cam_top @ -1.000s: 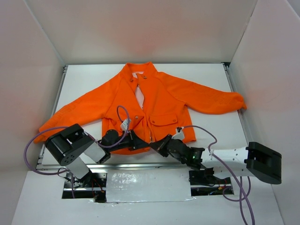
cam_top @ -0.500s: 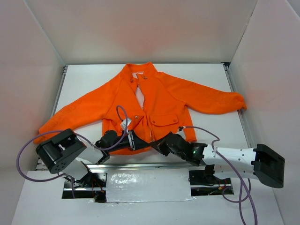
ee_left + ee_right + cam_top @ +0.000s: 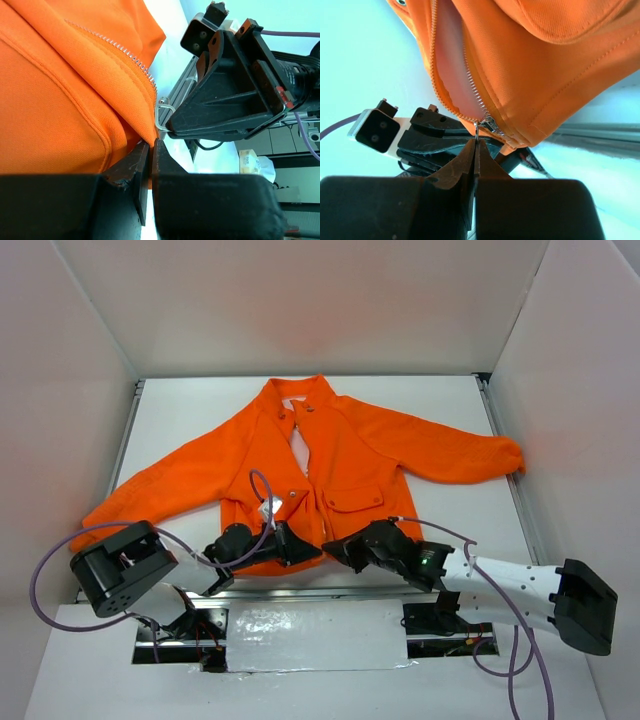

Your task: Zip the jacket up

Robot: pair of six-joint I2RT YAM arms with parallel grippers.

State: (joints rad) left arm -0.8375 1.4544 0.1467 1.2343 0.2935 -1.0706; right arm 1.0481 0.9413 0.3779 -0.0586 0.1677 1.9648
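**Orange jacket point(image 3: 345, 450) gripped at its near hem**

The jacket lies flat on the white bench point(image 3: 455, 520), with its collar at the far side, sleeves spread and front partly open. At the hem's middle, the left claw point(image 3: 151, 146) is pinched together on the fabric edge. Just to its right, the right claw point(image 3: 475, 145) is clamped on the metal zipper pull point(image 3: 477, 131).

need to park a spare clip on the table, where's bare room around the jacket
Bare table shows in the far left corner beyond the left sleeve, the far right corner beyond the right sleeve, and near right between the jacket hem and the side rail. Crowded: mid-hem, where the left gripper and right gripper meet.
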